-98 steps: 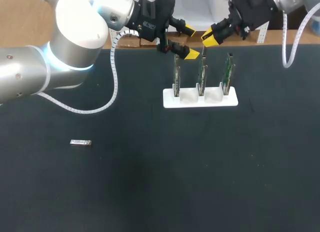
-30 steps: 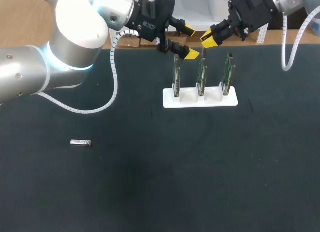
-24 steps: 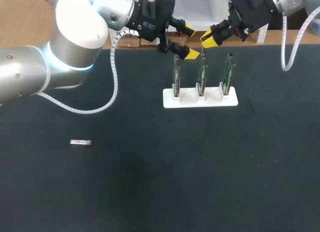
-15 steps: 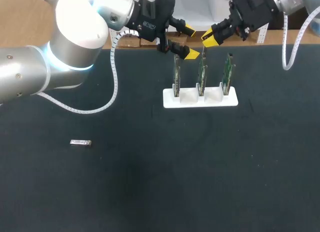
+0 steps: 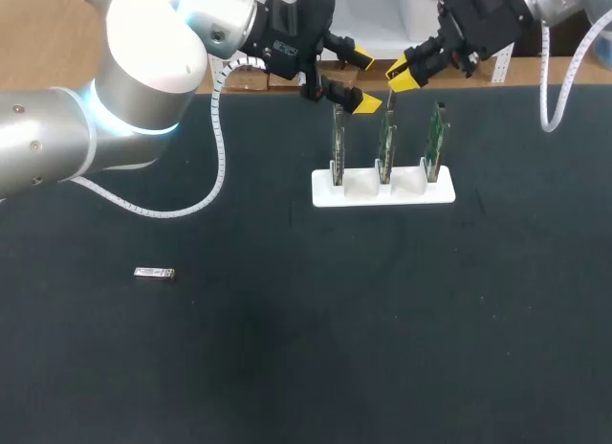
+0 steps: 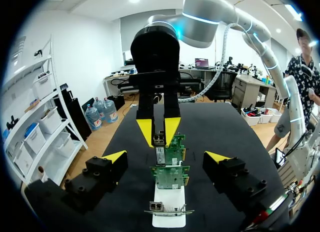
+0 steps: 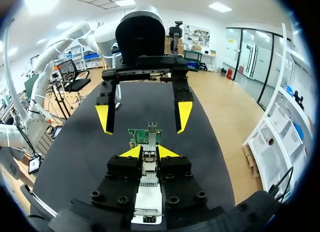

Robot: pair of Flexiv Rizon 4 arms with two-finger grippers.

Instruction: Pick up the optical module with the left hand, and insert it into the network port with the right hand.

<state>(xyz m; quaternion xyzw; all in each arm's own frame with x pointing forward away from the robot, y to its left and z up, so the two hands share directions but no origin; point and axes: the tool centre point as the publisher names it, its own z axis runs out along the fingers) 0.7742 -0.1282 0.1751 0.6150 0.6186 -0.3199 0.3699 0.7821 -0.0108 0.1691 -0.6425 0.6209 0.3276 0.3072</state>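
A small silver optical module (image 5: 154, 273) lies on the black mat at the left, far from both arms. My right gripper (image 5: 402, 73) hangs above the middle green network card (image 5: 385, 138), shut on a second silvery module (image 7: 149, 168) that shows between its fingers. That held module is also visible from the left wrist view (image 6: 159, 139). My left gripper (image 5: 364, 79) is open and empty, above the left card (image 5: 338, 143) and facing the right gripper. The cards (image 6: 170, 173) stand just ahead of its fingertips.
Three green cards stand upright in a white holder (image 5: 382, 192) at the back middle of the mat; the third card (image 5: 436, 138) is at the right. The table's rear edge runs just behind the grippers. Black mat (image 5: 316, 348) extends to the front.
The right gripper has stayed almost still over the middle card, still holding its module. The left arm and the module on the mat have stayed put.
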